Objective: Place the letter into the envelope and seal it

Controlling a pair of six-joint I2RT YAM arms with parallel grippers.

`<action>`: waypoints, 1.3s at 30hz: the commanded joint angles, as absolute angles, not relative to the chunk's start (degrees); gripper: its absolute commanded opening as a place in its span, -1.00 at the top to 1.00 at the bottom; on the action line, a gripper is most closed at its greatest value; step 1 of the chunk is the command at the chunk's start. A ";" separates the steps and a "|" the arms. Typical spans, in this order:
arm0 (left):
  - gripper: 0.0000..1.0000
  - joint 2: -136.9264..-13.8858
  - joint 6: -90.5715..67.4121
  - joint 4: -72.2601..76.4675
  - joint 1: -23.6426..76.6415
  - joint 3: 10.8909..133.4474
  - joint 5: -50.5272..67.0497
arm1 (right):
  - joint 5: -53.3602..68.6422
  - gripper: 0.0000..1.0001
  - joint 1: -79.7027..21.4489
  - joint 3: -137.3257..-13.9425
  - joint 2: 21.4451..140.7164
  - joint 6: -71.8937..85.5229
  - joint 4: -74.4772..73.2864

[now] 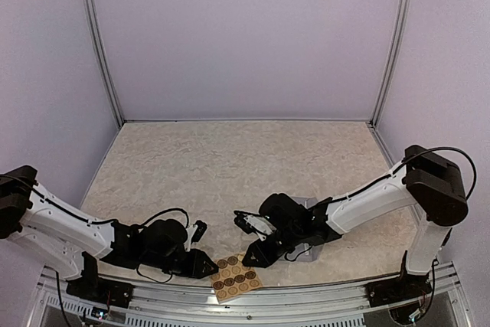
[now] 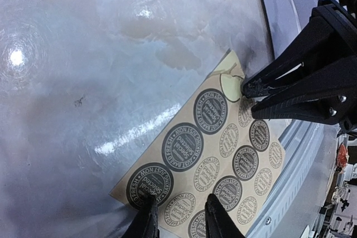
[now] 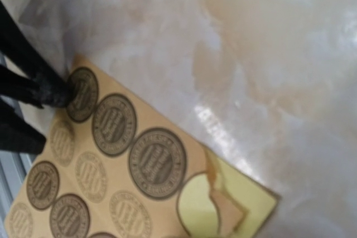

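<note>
Near the front edge of the surface (image 1: 230, 158), top view: both arms reach low and inward. The left arm (image 1: 65, 231) lies almost flat with its forearm running rightward, and the left jaws meet the left corner of the tan sticker sheet (image 1: 236, 275). The right arm (image 1: 367, 201) folds down from a raised elbow and stretches leftward, with the right jaws tipped down at the sheet's upper corner.

The envelope (image 1: 303, 253) lies flat on the surface beneath the right wrist, which covers most of it. It is just to the right of the sheet and apart from both pairs of jaws. Only this view shows it.

Left wrist view: the left jaws stand partly open with nothing between them, both fingertips (image 2: 149, 218) resting on the sheet's near edge. The right jaws enter from the right, their fingertips (image 2: 245, 88) drawn close together at a bare round place (image 2: 230, 86) on the backing. Whether they grip anything cannot be told.

Right wrist view, blurred: the same bare round place sits at the sheet's corner with a curled sticker remnant (image 3: 227, 211) beside it. The left fingertips rest against the opposite corner.
</note>
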State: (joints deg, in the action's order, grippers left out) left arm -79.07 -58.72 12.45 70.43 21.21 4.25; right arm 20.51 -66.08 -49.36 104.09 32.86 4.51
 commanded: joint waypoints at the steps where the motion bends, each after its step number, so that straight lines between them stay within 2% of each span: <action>1: 0.46 -80.07 -58.43 12.28 70.09 20.48 4.49 | 21.71 0.71 -65.74 -49.59 105.06 32.70 5.14; 16: 0.47 -80.13 -58.27 11.71 70.02 20.59 4.12 | 21.86 0.77 -65.73 -49.41 104.32 33.01 5.74; 18: 0.47 -79.86 -58.34 11.35 70.01 20.49 3.66 | 21.22 0.67 -65.74 -49.03 102.06 33.28 6.00; 22: 0.47 -79.34 -58.40 10.86 69.97 20.48 3.56 | 18.98 0.28 -64.96 -48.14 98.12 33.56 5.89; 24: 0.46 -79.13 -58.28 10.73 69.96 20.39 3.49 | 19.26 0.16 -63.62 -47.56 97.45 33.74 6.23; 32: 0.47 -78.67 -58.23 10.46 69.96 20.18 3.41 | 22.14 0.03 -60.99 -48.96 101.24 32.05 6.44; 39: 0.46 -78.74 -58.14 10.55 69.96 20.29 3.42 | 25.19 0.02 -60.98 -51.00 105.03 31.75 7.26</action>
